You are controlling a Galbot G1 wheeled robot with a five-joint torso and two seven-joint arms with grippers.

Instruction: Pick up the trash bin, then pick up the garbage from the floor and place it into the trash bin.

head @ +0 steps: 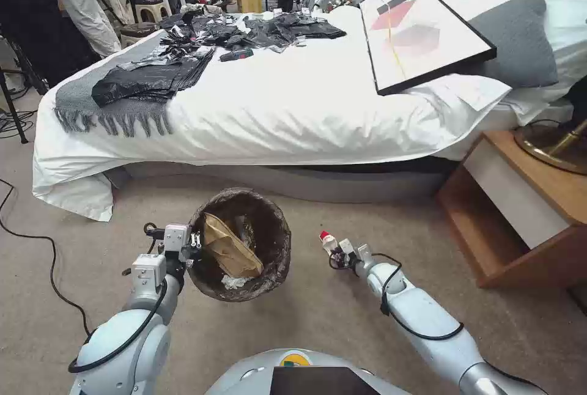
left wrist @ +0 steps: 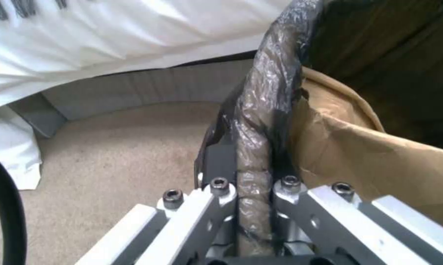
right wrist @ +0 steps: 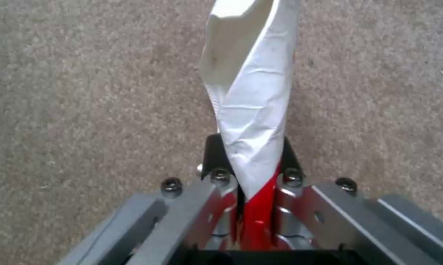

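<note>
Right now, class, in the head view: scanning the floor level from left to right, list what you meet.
Black cable → left hand clamped on the rim → trash bin holding a brown paper bag → red-white paper cup → right hand gripping it → wooden nightstand.

Both arms are glossy white shells wrapped with looping black cables. Behind the left claw point(head: 194, 241) sit boxy white wrist housings. Each claw has silver-grey slotted linkage bars, black hex-socket screws and black finger pads point(right wrist: 212, 154); right claw point(head: 335, 247) alike.
</note>
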